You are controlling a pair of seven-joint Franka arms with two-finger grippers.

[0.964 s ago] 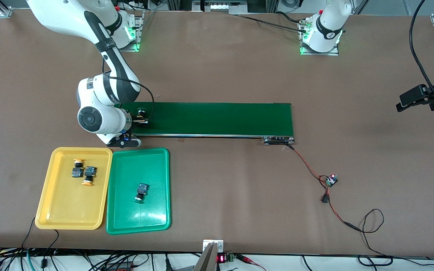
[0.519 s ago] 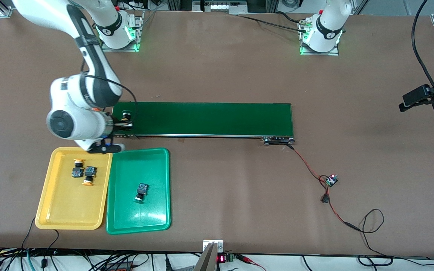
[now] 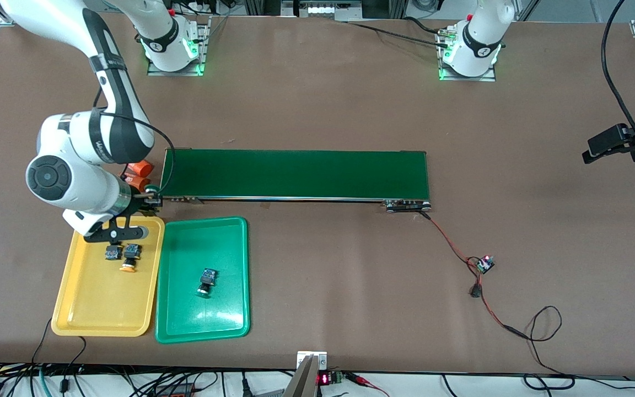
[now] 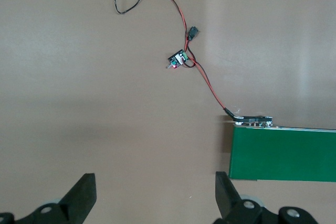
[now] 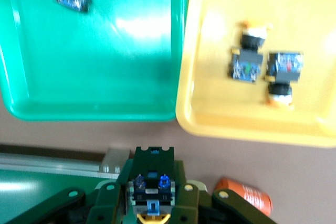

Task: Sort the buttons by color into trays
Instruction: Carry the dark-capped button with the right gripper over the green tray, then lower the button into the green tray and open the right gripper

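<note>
On the counter, the green tray [image 3: 185, 325] holds one green button [image 3: 206, 282] and the yellow tray [image 3: 102, 320] beside it two yellow buttons [image 3: 122, 255]. In the last second the right pincer [image 3: 151, 194] has carried the fourth button [image 5: 151, 191], clamped tight, off the conveyor belt [image 3: 295, 173] toward the trays; only the drop seems left. The left pincer [image 4: 152, 192] waits, spread wide, over bare counter.

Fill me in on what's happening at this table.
The right gripper is shut on a green-capped button and hangs by the end of the conveyor belt, above the gap between belt and trays. The yellow tray holds two yellow-capped buttons; the green tray holds one green-capped button. The left gripper waits open over bare table past the belt's motor end.
</note>
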